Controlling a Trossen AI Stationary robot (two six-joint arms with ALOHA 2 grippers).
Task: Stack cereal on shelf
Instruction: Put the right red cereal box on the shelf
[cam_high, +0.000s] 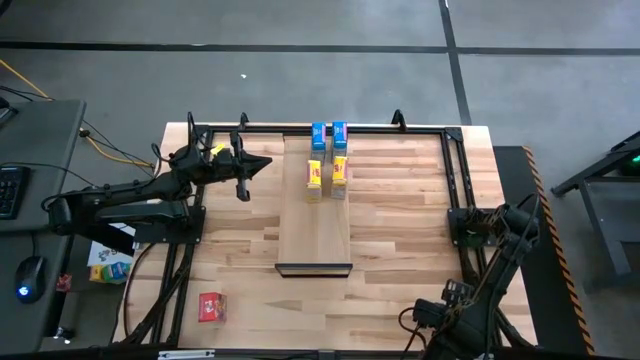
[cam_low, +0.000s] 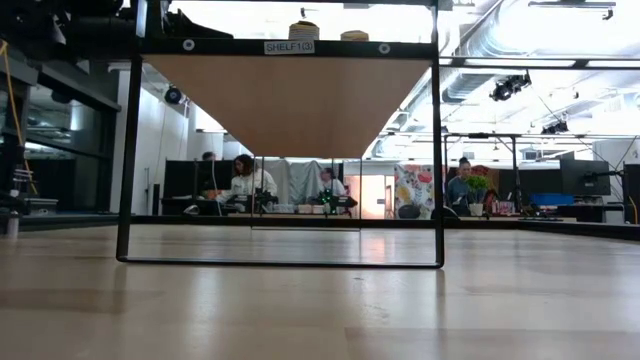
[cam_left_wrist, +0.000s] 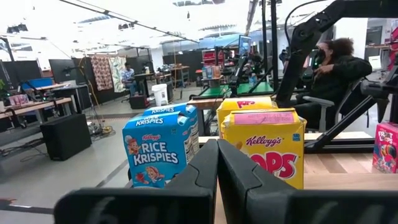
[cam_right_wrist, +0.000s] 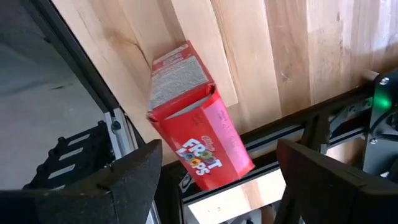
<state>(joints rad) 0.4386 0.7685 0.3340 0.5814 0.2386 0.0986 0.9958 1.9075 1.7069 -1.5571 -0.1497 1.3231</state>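
High view, lower right corner: the right gripper (cam_right_wrist: 214, 180) sits folded back at the table's (cam_high: 400, 230) near edge, its fingers (cam_right_wrist: 130, 180) spread wide and holding nothing. In the right wrist view a red Froot Loops box (cam_right_wrist: 196, 118) shows between and beyond the two fingers, tilted, clear of both; whether it touches the wood cannot be told.

Lower left of the high view: another red box (cam_high: 210, 306) lies flat on the tabletop, well apart from both arms.

Centre: the shelf (cam_high: 315, 215), a pale plank, runs from its dark lip (cam_high: 314, 269) at lower centre up toward the far rail.

Upper centre: two yellow boxes (cam_high: 327, 172) stand side by side on the plank's far part, with two blue boxes (cam_high: 329, 134) just behind them at its far end.

Upper left: the left gripper (cam_high: 258, 164) points toward these boxes from the left, near but apart, fingers (cam_left_wrist: 249, 180) pressed together and empty. In its wrist view the Rice Krispies box (cam_left_wrist: 158, 149) and the Corn Pops box (cam_left_wrist: 264, 143) stand just beyond the fingertips.
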